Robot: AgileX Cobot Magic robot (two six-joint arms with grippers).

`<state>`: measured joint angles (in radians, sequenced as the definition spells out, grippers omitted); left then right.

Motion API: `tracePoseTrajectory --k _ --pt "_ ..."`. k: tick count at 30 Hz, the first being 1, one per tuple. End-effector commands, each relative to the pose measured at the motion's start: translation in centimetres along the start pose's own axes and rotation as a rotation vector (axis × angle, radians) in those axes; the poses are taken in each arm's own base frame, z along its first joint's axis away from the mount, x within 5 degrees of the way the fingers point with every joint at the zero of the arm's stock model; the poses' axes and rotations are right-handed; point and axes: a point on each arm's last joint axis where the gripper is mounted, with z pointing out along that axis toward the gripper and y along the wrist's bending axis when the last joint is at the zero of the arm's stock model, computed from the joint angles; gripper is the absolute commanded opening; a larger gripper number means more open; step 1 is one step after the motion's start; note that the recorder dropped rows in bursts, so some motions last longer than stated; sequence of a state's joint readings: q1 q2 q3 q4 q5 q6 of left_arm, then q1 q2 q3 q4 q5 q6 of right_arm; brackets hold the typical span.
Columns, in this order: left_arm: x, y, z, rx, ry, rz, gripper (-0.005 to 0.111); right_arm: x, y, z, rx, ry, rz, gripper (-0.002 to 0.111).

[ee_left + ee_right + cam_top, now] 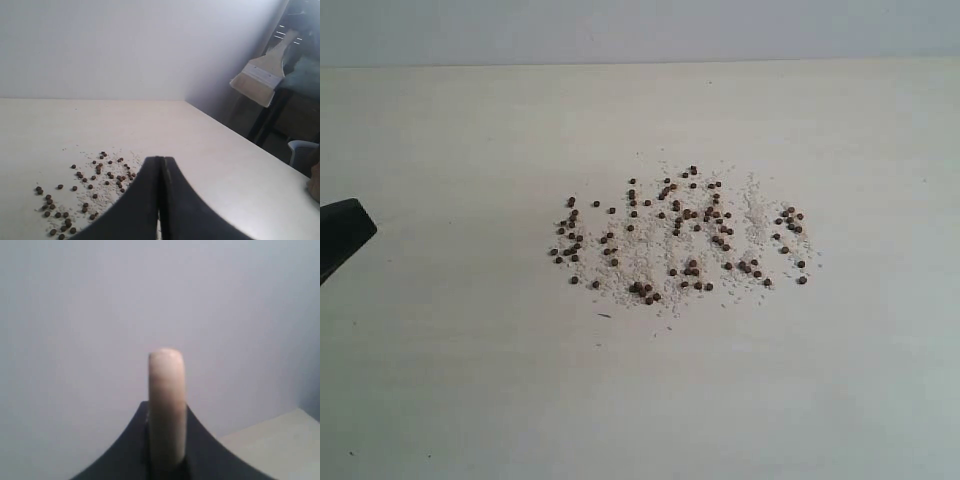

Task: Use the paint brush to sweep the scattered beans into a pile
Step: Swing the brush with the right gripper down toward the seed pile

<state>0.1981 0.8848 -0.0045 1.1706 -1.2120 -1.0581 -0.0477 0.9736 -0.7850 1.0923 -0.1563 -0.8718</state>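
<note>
Poking in from the left edge of the pale flat table (470,380), the black left gripper (161,165) has its two jaws pressed tight together, with nothing between them. In the middle of the table, the tiny round dark brown beans (680,235) lie spread out in a wide loose patch, mixed with little white grains (755,210). On the right, the black right gripper (166,407) pinches the cream-white handle of the wide flat paint brush (260,77). The brush hangs up in the air, well apart from the beans.
</note>
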Motion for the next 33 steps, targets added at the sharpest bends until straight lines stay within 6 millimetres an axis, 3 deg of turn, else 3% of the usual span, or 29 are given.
tracePoseTrajectory --k 1,7,13,14,18,22,26,33 --pt "0.0 -0.1 -0.1 0.005 -0.009 -0.008 0.000 -0.6 1.4 -2.8 -0.094 -0.126 -0.097 0.000" --pt "0.0 -0.1 -0.1 0.006 -0.008 -0.007 0.000 2.0 3.9 -4.4 -0.344 -0.127 -0.156 0.000" --pt "0.0 -0.1 -0.1 0.006 -0.008 -0.007 0.000 5.3 4.8 -5.2 -0.573 -0.240 0.181 0.000" --pt "0.0 -0.1 -0.1 0.006 -0.006 -0.007 0.000 6.9 4.5 -5.2 -0.604 -0.238 0.275 0.000" --pt "0.0 -0.1 -0.1 0.006 -0.006 -0.007 0.000 10.6 4.3 -4.1 -0.606 -0.184 0.317 0.000" --pt "0.0 -0.1 -0.1 0.006 -0.006 -0.007 0.000 12.8 4.1 -2.6 -0.571 -0.162 0.424 0.000" --pt "0.0 -0.1 -0.1 0.006 -0.006 -0.007 0.000 14.9 6.3 -1.0 -0.494 -0.027 0.316 0.000" --pt "0.0 -0.1 -0.1 0.006 -0.006 -0.007 0.000 16.2 13.1 -0.9 -0.474 0.001 0.267 0.000"
